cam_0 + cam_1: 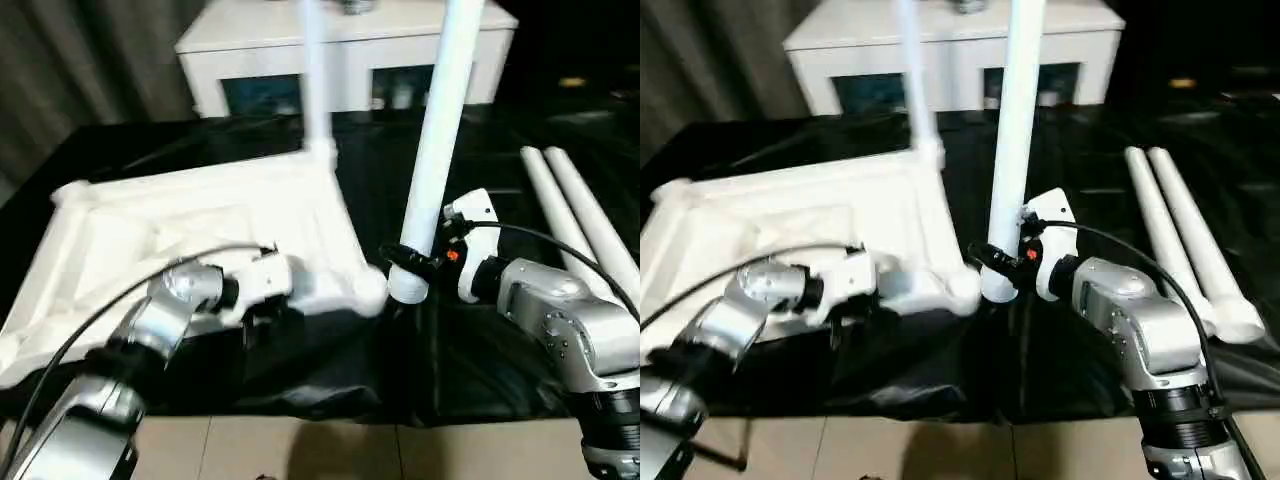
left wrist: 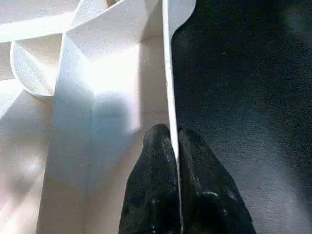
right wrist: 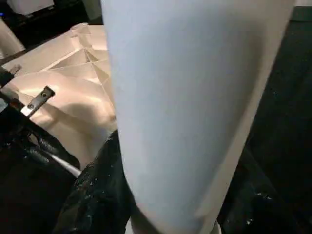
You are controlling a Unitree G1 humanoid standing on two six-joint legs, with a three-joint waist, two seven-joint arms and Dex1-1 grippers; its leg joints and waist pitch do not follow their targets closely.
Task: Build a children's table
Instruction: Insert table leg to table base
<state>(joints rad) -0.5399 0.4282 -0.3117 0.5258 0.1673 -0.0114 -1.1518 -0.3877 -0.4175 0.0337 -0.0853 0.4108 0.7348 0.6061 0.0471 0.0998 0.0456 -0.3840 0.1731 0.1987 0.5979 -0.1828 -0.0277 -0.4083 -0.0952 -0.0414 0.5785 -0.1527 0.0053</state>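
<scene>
Here the left gripper (image 2: 170,146) pinches the ribbed white top's (image 1: 200,230) rim, the right gripper (image 1: 405,265) apparently clasping a leg (image 1: 440,140).

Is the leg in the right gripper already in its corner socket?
Out. The leg hangs upright in the right gripper, its end beside the corner socket.

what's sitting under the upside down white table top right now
A black-covered table lies under the table top. The top and the left arm hide whatever is beneath its middle.
</scene>
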